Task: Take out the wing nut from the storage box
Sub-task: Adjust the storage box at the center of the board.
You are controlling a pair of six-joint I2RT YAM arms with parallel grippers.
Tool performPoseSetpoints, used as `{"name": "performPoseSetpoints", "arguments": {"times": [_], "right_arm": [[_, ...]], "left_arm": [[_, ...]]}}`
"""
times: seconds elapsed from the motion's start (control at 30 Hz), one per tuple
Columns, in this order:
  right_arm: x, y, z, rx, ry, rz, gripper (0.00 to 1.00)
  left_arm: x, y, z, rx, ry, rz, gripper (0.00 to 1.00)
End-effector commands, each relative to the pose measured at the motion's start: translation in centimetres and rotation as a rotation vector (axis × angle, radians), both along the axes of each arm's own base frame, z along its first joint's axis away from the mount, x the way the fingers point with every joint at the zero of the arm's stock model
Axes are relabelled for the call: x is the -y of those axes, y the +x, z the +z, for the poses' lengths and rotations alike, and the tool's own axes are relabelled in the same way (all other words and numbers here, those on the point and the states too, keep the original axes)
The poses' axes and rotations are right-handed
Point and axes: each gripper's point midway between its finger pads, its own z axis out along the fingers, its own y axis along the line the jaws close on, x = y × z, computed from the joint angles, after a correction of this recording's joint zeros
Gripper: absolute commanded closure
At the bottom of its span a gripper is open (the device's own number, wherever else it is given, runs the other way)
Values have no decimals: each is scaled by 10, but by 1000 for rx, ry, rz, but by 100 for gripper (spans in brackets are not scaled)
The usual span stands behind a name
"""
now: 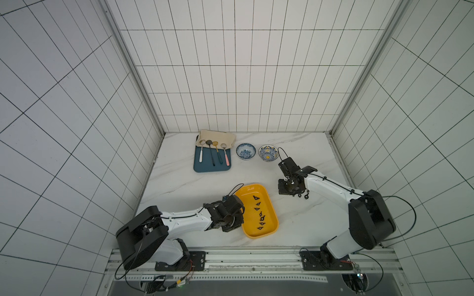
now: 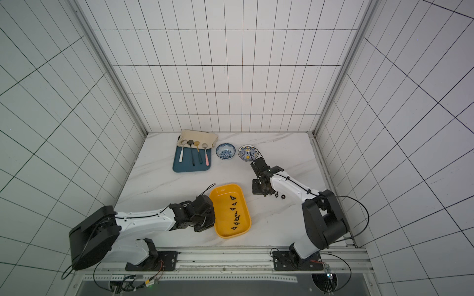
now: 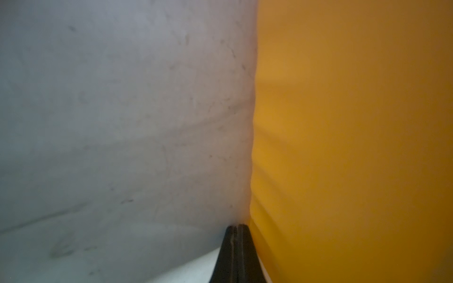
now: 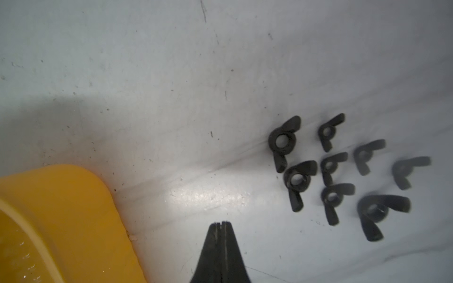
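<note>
1. Yellow plastic marks the storage box [image 1: 247, 197] [image 2: 220, 200]. You find it in both top views on the white marble table [image 1: 195, 194], near the front edge and between the two arms.
2. Check the box floor. Seven black wing nuts [image 1: 261, 214] lie there in a rough line along its length.
3. Locate the loose wing nuts [image 4: 331, 169] on the table outside the box, on its right side. The right wrist view shows a cluster of about eight. Several are blurred, so treat that count as approximate. In a top view, two of these nuts [image 1: 306, 196] show past the gripper body.
4. Inspect the left gripper [image 3: 236, 226]. Its fingertips are pressed together with nothing between them. They sit low by the table, just beside the outer wall of the box.
5. Inspect the right gripper [image 4: 221, 224]. Its tips also meet and hold nothing. They hang over bare table between a rounded corner of the box and the loose cluster, touching neither.
6. Note the far end of the table. A dark-blue tray [image 1: 213, 167] carries four spoons [image 1: 213, 153], with a beige cloth [image 1: 218, 135] at its back edge. Two patterned bowls [image 1: 245, 151] stand to its right, well apart from the box.
</note>
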Motion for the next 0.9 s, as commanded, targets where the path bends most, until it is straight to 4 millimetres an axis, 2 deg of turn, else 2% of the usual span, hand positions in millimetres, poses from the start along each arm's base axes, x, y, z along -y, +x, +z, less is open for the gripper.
{"name": "performPoseSetpoints", "arguments": {"times": [0.0, 0.13, 0.3, 0.47, 0.57, 0.67, 0.87], "right_arm": [[-32, 12, 12, -16, 106, 79, 100], [-58, 10, 14, -33, 145, 139, 100], [-91, 1, 8, -70, 169, 213, 100], [-113, -5, 5, -85, 179, 259, 100], [-125, -6, 7, -86, 191, 278, 100], [-143, -7, 10, -84, 220, 312, 100], [-177, -1, 22, -48, 262, 386, 100]], "left_arm": [[16, 17, 13, 65, -59, 33, 100], [-4, 18, 12, 71, 18, 62, 100], [-60, 14, 17, 57, 68, 136, 100], [-114, 26, 57, 162, 69, 232, 100], [-134, 35, 82, 254, 63, 275, 100], [-142, 40, 95, 277, 63, 289, 100], [-134, 56, 94, 266, 63, 254, 100]]}}
